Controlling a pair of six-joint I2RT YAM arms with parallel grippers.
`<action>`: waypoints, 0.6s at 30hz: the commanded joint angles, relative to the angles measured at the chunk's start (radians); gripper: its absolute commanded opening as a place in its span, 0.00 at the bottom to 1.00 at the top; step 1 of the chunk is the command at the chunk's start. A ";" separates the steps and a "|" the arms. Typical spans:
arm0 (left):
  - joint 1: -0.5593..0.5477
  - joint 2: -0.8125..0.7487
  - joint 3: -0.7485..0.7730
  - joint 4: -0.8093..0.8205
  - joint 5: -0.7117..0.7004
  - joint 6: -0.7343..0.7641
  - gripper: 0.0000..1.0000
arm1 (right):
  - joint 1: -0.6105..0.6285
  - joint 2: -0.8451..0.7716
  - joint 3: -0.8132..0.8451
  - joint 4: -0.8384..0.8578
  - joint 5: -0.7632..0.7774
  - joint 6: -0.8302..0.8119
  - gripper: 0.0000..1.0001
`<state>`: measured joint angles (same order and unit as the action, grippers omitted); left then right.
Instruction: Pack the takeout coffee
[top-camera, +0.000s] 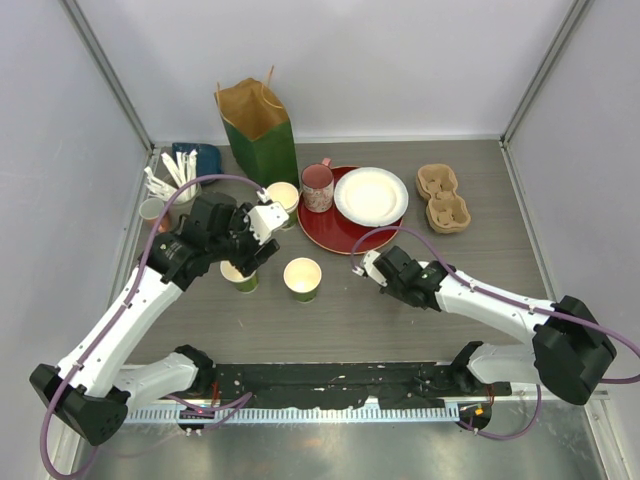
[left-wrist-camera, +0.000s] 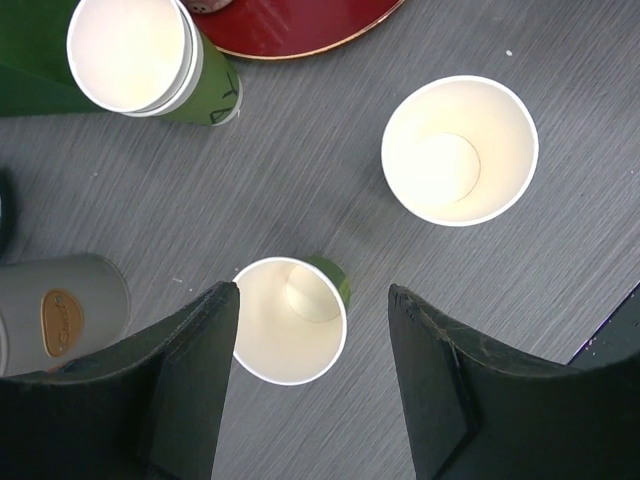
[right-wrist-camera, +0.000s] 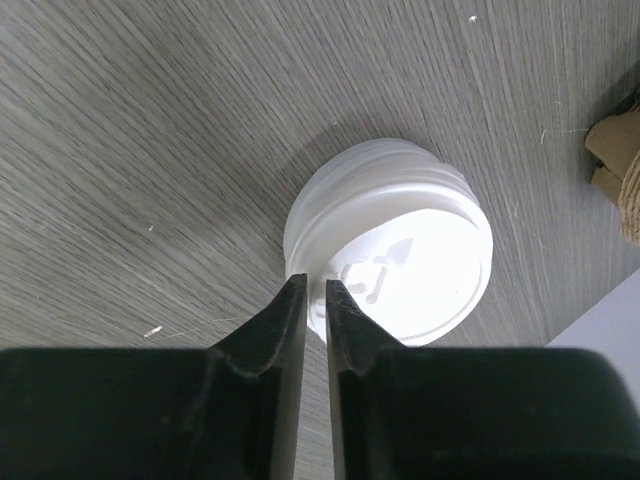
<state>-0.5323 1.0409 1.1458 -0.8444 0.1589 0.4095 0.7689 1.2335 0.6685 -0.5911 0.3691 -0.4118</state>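
White plastic lid (right-wrist-camera: 400, 250) lies flat on the table (top-camera: 400, 320). The right gripper (right-wrist-camera: 315, 300) is on its near rim, with the fingers drawn almost together and that rim caught in the thin gap between them, a pinch as far as the wrist view shows. The ridged side hints at more than one lid nested, but I cannot tell.

Green cups stand open and uncapped to the left. One cup (left-wrist-camera: 290, 320) sits between the spread fingers of the left gripper (left-wrist-camera: 312, 300), which hovers over it. The left finger overlaps its rim in that view, and whether they touch is unclear. A second cup (left-wrist-camera: 460, 150) stands apart on bare table, and stacked cups (left-wrist-camera: 130, 50) stand just beside the bag (top-camera: 258, 125).

Further out are the red plate (top-camera: 330, 235), carrying a mug (top-camera: 317, 187) and a white plate (top-camera: 370, 195), and, at the far right, the cardboard carrier (top-camera: 445, 197), which holds nothing.

By this layout the job looks barely begun: no cup has a lid, and none sits in the carrier. What the bag holds is hidden. The step in hand seems to be fetching the first lid. What remains, I judge, is capping each cup and setting the cups in the carrier or the bag.
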 joint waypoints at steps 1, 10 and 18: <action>0.003 0.004 0.046 -0.005 0.028 0.018 0.65 | 0.006 -0.008 -0.006 0.019 0.022 0.008 0.15; 0.003 0.007 0.049 -0.010 0.033 0.014 0.65 | 0.006 0.001 0.037 -0.015 0.028 0.011 0.01; 0.005 0.022 0.049 0.001 0.036 -0.024 0.65 | 0.006 0.034 0.178 -0.139 0.051 0.056 0.01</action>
<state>-0.5323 1.0561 1.1576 -0.8528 0.1772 0.4179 0.7704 1.2610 0.7433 -0.6743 0.3943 -0.3908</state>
